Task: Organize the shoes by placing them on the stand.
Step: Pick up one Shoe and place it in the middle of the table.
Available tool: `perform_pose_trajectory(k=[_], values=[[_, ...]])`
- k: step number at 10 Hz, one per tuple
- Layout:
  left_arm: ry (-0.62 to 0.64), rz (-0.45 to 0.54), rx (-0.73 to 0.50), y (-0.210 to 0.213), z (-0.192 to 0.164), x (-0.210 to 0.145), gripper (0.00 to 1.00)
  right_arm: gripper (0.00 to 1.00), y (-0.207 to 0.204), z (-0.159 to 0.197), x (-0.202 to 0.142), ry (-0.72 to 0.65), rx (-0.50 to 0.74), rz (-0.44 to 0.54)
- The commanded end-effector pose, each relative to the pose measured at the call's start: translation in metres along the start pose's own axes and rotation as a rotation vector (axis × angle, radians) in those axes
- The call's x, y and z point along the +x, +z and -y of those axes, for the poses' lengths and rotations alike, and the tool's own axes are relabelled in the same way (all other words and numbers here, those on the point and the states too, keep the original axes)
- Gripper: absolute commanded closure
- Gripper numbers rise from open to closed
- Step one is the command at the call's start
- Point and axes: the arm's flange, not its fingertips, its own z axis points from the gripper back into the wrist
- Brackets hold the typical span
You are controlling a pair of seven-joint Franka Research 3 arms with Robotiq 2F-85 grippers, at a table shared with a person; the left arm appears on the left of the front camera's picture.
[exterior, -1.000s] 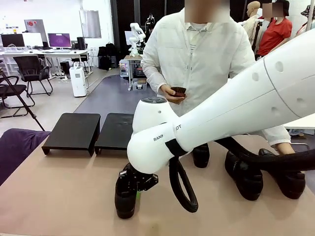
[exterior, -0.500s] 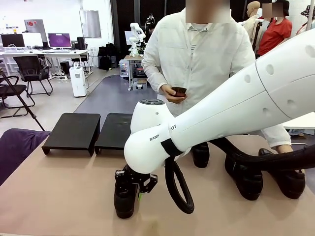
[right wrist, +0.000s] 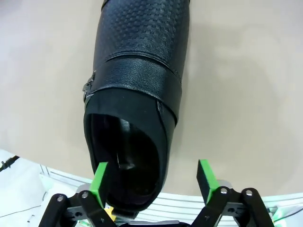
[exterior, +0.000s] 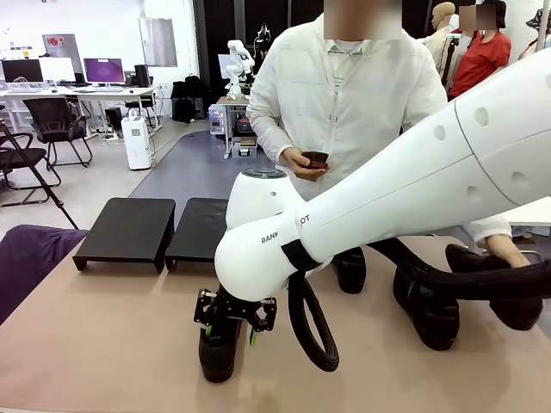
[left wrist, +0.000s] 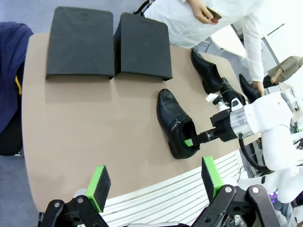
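Note:
A glossy black shoe (exterior: 217, 357) (left wrist: 174, 120) (right wrist: 137, 80) rests on the tan table near its front edge, toe pointing toward the stand. My right gripper (exterior: 231, 320) (left wrist: 199, 138) (right wrist: 152, 182) hangs open over its heel. One green pad sits at the shoe's opening and the other outside its wall, and neither clamps it. My left gripper (left wrist: 154, 179) is open, high above the table. The stand's two black platforms (exterior: 127, 228) (exterior: 200, 228) (left wrist: 80, 42) are bare. Three more shoes (exterior: 350, 271) (exterior: 426, 305) (exterior: 508, 297) lie at the right.
A person in a white jacket stands at the far side holding a small dark object (exterior: 314, 159). Their other hand (exterior: 504, 251) is on the rightmost shoe. A purple cloth (exterior: 30, 258) is beyond the table's left edge. My right arm's black cable (exterior: 314, 331) loops low.
My right gripper has opened and let go of the shoe, which now stands on the table. The rightmost shoe has risen slightly under the person's hand.

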Motion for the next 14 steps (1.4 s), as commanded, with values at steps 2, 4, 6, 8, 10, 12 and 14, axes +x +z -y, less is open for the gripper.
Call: perform_pose_trajectory(k=[2,4,6,8,10,12,14], values=[[-0.009,0.004,-0.02,0.001,-0.001,0.0,0.0,0.0,0.037,0.006,-0.008,0.009,-0.017,0.023],[-0.009,0.004,-0.02,0.001,-0.001,0.0,0.0,0.0,0.082,0.016,-0.029,0.032,-0.002,0.065],[-0.009,0.004,-0.02,0.001,-0.001,0.0,0.0,0.0,0.103,0.024,-0.079,0.126,0.042,0.056],[-0.009,0.004,-0.02,0.001,-0.001,0.0,0.0,0.0,0.097,0.032,-0.075,0.089,0.038,0.084],[-0.009,0.004,-0.02,0.001,-0.001,0.0,0.0,0.0,0.071,0.006,-0.056,0.207,0.042,0.019],[-0.009,0.004,-0.02,0.001,-0.001,0.0,0.0,0.0,0.051,-0.027,-0.055,0.357,0.065,-0.075],[-0.009,0.004,-0.02,0.001,-0.001,0.0,0.0,0.0,0.048,-0.032,-0.053,0.363,0.049,-0.06]])
